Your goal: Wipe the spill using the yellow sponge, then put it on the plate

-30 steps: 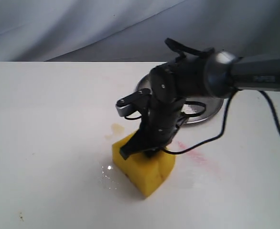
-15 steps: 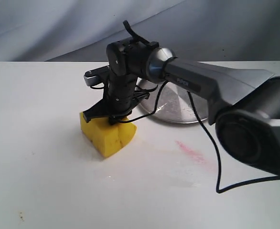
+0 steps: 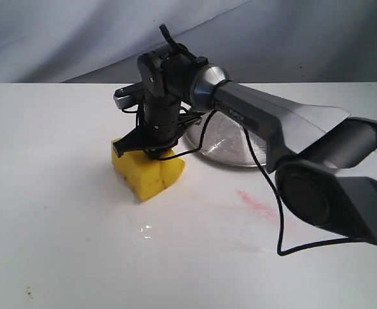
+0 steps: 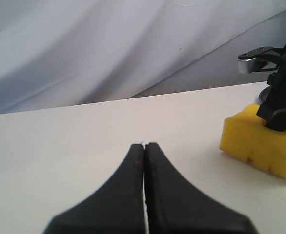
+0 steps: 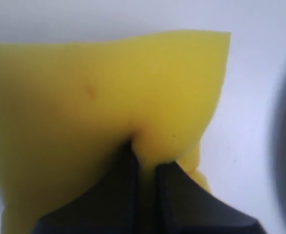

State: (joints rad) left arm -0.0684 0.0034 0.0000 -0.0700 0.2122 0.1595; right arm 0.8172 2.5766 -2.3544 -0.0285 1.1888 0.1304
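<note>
The sponge (image 3: 143,175) rests on the table (image 3: 60,212) just left of the plate (image 3: 235,145), under the right hand (image 3: 151,152).

White table (image 3: 60,212) — pink streak (image 3: 259,205), grey backdrop (image 3: 79,38).

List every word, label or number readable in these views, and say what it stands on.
Pale lettering on the right arm: too small and blurred to read.
No text on the yellow sponge, plate or table.

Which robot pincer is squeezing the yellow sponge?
The right pincer: its tips bite into the yellow sponge, beside the plate. The left pincer is shut on nothing, apart from the sponge.
</note>
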